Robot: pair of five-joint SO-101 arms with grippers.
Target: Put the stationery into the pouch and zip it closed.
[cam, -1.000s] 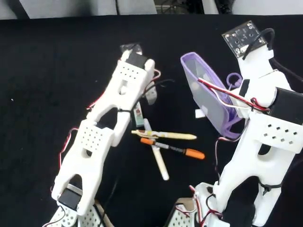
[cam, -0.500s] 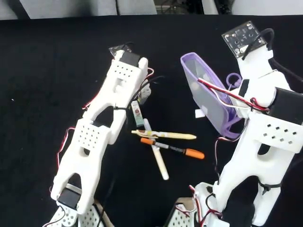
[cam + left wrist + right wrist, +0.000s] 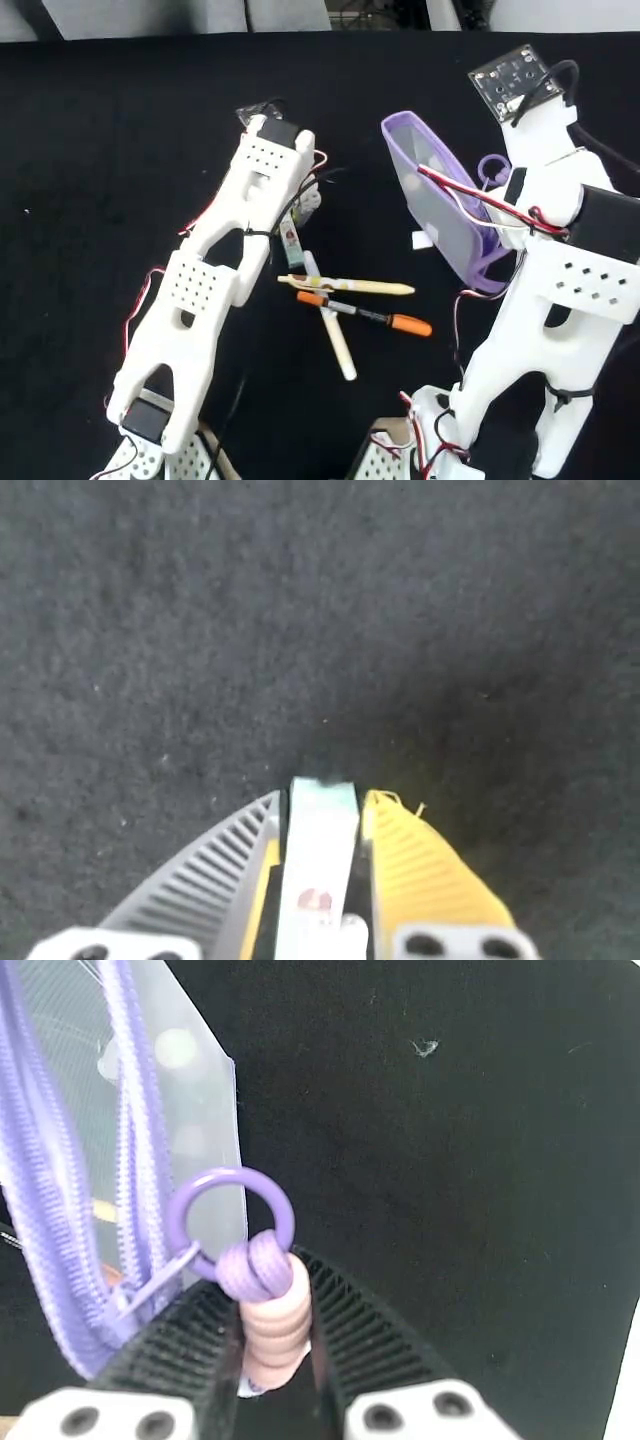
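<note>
The purple-edged clear pouch (image 3: 437,203) stands tilted with its mouth open, right of centre. My right gripper (image 3: 270,1262) is shut on the pink and purple ringed zipper charm (image 3: 272,1312); beside it hang the purple pull ring (image 3: 230,1222) and the pouch (image 3: 150,1110). My left gripper (image 3: 320,800) is closing on a white stick with a teal end (image 3: 318,852), low over the black cloth. From above, that stick (image 3: 291,242) lies under the left arm's gripper (image 3: 300,212). A yellow pen (image 3: 350,286), an orange-and-black pen (image 3: 365,317) and a white pen (image 3: 336,338) lie crossed mid-table.
The black cloth (image 3: 120,150) covers the whole table, with open room at the far left and between the pens and the pouch. The right arm's white body (image 3: 560,300) stands close to the right of the pouch. Red and white cables run along both arms.
The left arm's wrist has shifted slightly left and back over the white stick. The stick, the pens, the pouch and the right arm have not moved.
</note>
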